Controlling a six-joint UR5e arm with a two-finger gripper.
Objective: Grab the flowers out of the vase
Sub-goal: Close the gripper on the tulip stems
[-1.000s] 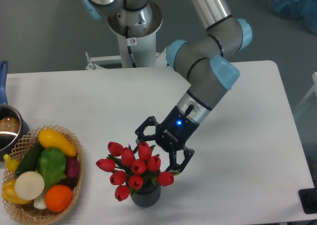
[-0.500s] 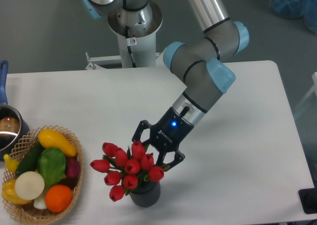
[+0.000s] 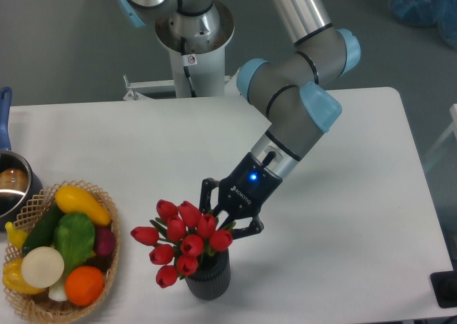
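The flowers [image 3: 183, 244], a bunch of red tulip buds with green leaves, stand in the vase [image 3: 208, 282], a small dark grey ribbed cylinder near the table's front edge. My gripper [image 3: 224, 220] comes down from the upper right onto the bunch's upper right side. Its black fingers [image 3: 248, 227] are drawn in against the buds and stems, shut on the flowers. The buds are pressed close together. The stems and the vase's mouth are hidden under the bunch.
A wicker basket [image 3: 108, 198] of vegetables sits at the front left, close to the flowers. A metal pot [image 3: 10, 186] with a blue handle is at the left edge. The arm's base [image 3: 193, 49] stands behind the table.
The gripper's fingers have closed in from wide open onto the bunch. The buds have shifted left and bunched tighter. The vase has stayed in place.
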